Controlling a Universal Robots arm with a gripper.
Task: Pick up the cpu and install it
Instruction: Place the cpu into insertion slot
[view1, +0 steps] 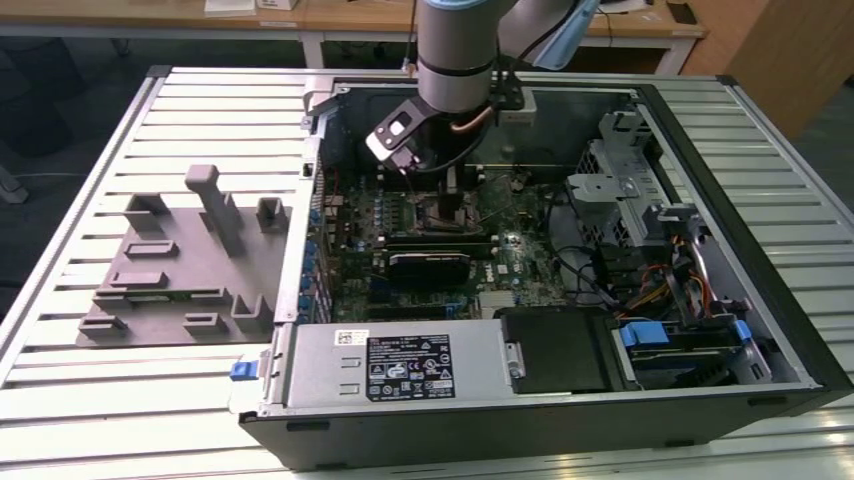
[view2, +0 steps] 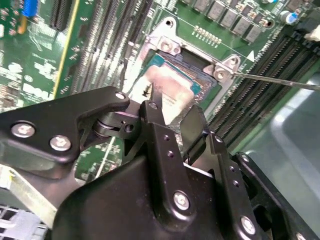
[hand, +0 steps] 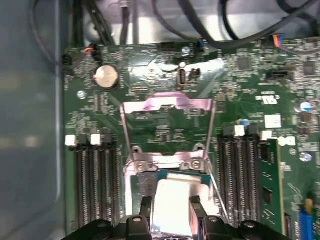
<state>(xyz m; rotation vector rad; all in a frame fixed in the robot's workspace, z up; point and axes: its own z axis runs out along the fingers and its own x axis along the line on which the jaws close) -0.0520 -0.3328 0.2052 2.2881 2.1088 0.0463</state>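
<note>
— Silvery-grey square, pale rim: entry?
— Item 1, the cpu (hand: 172, 192). In the first wrist view it sits between the two black fingers (hand: 146, 207), over the metal-framed socket (hand: 167, 164).
— State of the hand (hand: 170, 206)?
— Narrow, closed against the cpu's two opposite edges; the second wrist view shows the same grip.
— Socket fittings?
— Item 2, load plate (hand: 167, 106), swung up and open behind the socket. Memory slots (hand: 95, 185) flank it.
— Housing?
— Item 3, open computer case (view1: 787, 330), lying on its side on the slatted metal worktop (view1: 107, 400). The arm (view1: 461, 50) enters from the upper centre of the exterior view.
— Other stock?
— Item 4, grey plastic blocks (view1: 174, 270), on the worktop at the exterior view's left, just beside the case.
</note>
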